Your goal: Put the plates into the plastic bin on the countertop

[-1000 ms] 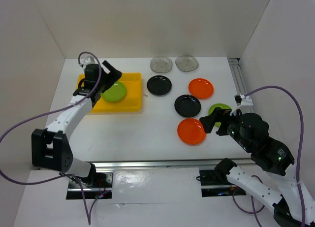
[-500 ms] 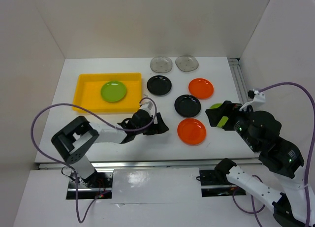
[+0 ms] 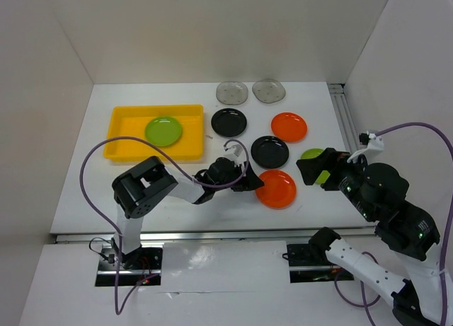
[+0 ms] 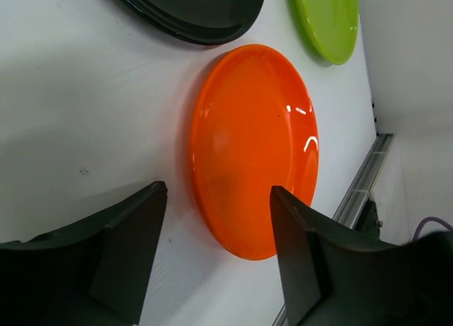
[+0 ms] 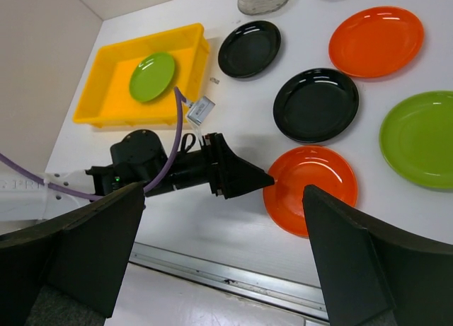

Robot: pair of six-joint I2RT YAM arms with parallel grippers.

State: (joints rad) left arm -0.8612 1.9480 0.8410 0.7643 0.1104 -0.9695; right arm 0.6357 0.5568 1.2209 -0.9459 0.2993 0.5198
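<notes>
Toward the upper left of the top view, the plastic bin (image 3: 126, 143) sits on the countertop (image 3: 85, 184) with one lime green plate (image 3: 163, 131) lying flat inside it, a little right of its middle. Nothing else is in the bin, so I judge the task barely started: one plate of eight is placed and seven are left.

Those seven lie flat and apart from one another across the middle and right of the frame. The left clear plate (image 3: 231, 92) and the right clear plate (image 3: 268, 90) are along the top edge of the surface. Below them come the upper black plate (image 3: 228, 121) and the far orange plate (image 3: 289, 126), then the lower black plate (image 3: 270, 151). The second lime green plate (image 5: 423, 138) is at the right, and the near orange plate (image 3: 275, 189) is lowest in the frame.

The left gripper (image 3: 253, 182) lies low over the surface at the near orange plate's left rim. In its wrist view the two fingers (image 4: 127, 248) stand apart with that rim just ahead of the gap, and they hold nothing. This plate looks like the next one to go.

The right gripper (image 3: 316, 172) hangs above the second lime green plate, its jaws spread wide and empty.
</notes>
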